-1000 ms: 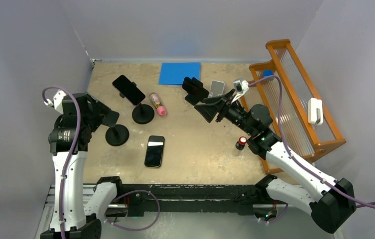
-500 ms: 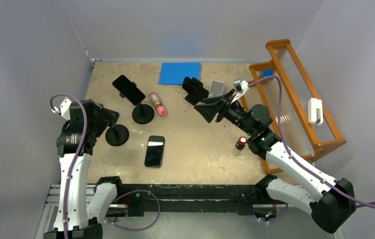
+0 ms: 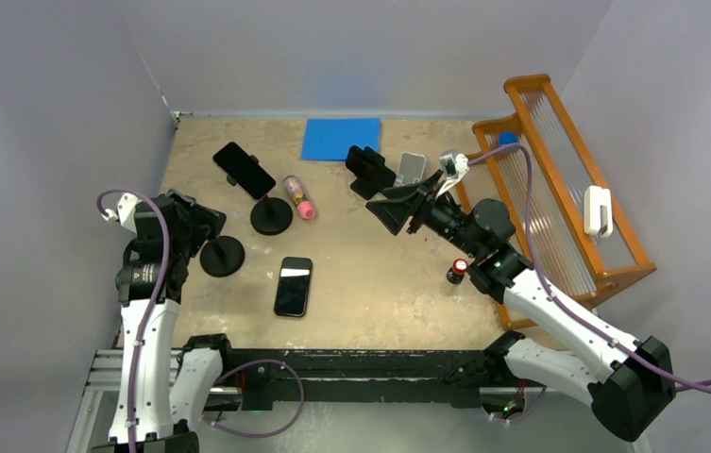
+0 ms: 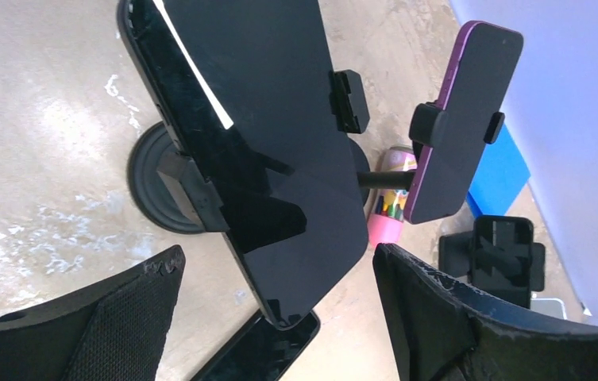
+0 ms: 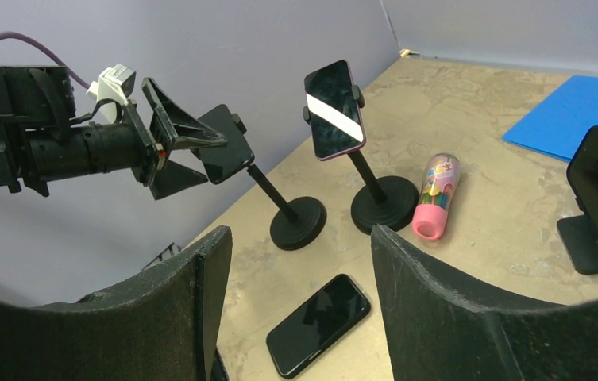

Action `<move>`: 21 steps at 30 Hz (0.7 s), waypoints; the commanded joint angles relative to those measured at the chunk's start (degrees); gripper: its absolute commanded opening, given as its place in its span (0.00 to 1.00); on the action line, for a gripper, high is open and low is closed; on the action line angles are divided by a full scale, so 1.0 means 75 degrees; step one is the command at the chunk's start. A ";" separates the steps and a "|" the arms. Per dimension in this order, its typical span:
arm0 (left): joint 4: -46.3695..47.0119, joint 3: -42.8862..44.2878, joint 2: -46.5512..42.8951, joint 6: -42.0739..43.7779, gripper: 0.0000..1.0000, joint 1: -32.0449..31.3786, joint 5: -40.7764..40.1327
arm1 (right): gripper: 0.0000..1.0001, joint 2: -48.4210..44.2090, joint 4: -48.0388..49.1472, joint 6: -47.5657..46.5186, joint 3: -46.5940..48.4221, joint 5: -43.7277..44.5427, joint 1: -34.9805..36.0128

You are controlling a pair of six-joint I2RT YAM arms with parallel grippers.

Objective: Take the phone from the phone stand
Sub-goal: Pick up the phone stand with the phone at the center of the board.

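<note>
A black phone (image 4: 264,143) is clamped on a black stand whose round base (image 3: 222,256) sits at the table's left. My left gripper (image 4: 277,254) is open. Its fingers (image 4: 113,317) straddle the phone's lower end without touching it. The same gripper (image 5: 172,147) and phone (image 5: 228,155) show in the right wrist view. A second stand (image 3: 271,217) holds a purple-cased phone (image 4: 458,119). My right gripper (image 3: 398,209) is open and empty, held above the table's middle right.
A loose black phone (image 3: 294,286) lies flat on the table. A pink tube (image 3: 299,198) lies by the second stand. A third stand with no phone, a silver phone (image 3: 412,168), a blue mat (image 3: 342,138), a wooden rack (image 3: 559,179) and a red-capped item (image 3: 458,271) are nearby.
My left arm has moved mainly down, keeping its gripper at the phone on the near stand. The right arm has barely moved.
</note>
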 commanded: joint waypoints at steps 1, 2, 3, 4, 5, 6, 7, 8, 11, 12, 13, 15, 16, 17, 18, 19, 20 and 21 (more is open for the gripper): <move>0.0757 -0.0199 -0.0134 -0.0232 0.86 0.0091 0.0426 | 0.67 -0.0181 0.0330 -0.0124 -0.0019 -0.0007 0.0065; 0.0833 -0.0246 -0.0150 -0.0241 0.85 0.0097 0.0477 | 0.67 -0.0179 0.0329 -0.0125 -0.0011 -0.0007 0.0062; 0.0921 -0.0313 -0.0174 -0.0253 0.84 0.0102 0.0547 | 0.67 -0.0178 0.0312 -0.0125 0.0006 -0.0003 0.0063; 0.1003 -0.0381 -0.0212 -0.0279 0.83 0.0103 0.0589 | 0.67 -0.0168 0.0281 -0.0136 0.0029 -0.0002 0.0072; 0.1120 -0.0484 -0.0284 -0.0310 0.82 0.0103 0.0646 | 0.67 -0.0167 0.0257 -0.0152 0.0044 -0.0001 0.0085; 0.1232 -0.0604 -0.0377 -0.0344 0.81 0.0111 0.0679 | 0.67 -0.0159 0.0236 -0.0159 0.0059 0.0004 0.0091; 0.1330 -0.0739 -0.0467 -0.0399 0.81 0.0114 0.0719 | 0.67 -0.0156 0.0225 -0.0179 0.0068 0.0019 0.0115; 0.1421 -0.0855 -0.0553 -0.0437 0.80 0.0114 0.0743 | 0.67 -0.0146 0.0207 -0.0173 0.0076 0.0017 0.0126; 0.1791 -0.1311 -0.0806 -0.0519 0.79 0.0114 0.0834 | 0.67 -0.0090 0.0186 -0.0199 0.0092 0.0017 0.0184; 0.1943 -0.1447 -0.0881 -0.0528 0.78 0.0114 0.0873 | 0.67 -0.0059 0.0174 -0.0202 0.0097 0.0016 0.0202; 0.2121 -0.1604 -0.0965 -0.0535 0.77 0.0114 0.0882 | 0.67 -0.0043 0.0176 -0.0196 0.0098 0.0016 0.0221; 0.2425 -0.1862 -0.1122 -0.0621 0.75 0.0114 0.0912 | 0.66 -0.0031 0.0142 -0.0216 0.0109 0.0034 0.0255; 0.2563 -0.1974 -0.1203 -0.0674 0.74 0.0114 0.0941 | 0.67 -0.0037 0.0119 -0.0247 0.0119 0.0054 0.0275; 0.2686 -0.2070 -0.1287 -0.0707 0.72 0.0114 0.0967 | 0.67 -0.0038 0.0099 -0.0264 0.0127 0.0081 0.0301; 0.2837 -0.2161 -0.1357 -0.0726 0.71 0.0114 0.1001 | 0.67 -0.0026 0.0084 -0.0286 0.0138 0.0111 0.0316; 0.2966 -0.2237 -0.1452 -0.0754 0.70 0.0114 0.1036 | 0.67 -0.0016 0.0083 -0.0291 0.0144 0.0116 0.0337; 0.3122 -0.2308 -0.1498 -0.0795 0.70 0.0114 0.1046 | 0.67 -0.0006 0.0081 -0.0306 0.0150 0.0121 0.0361; 0.3242 -0.2390 -0.1549 -0.0833 0.69 0.0114 0.1062 | 0.67 0.0022 0.0076 -0.0302 0.0155 0.0122 0.0376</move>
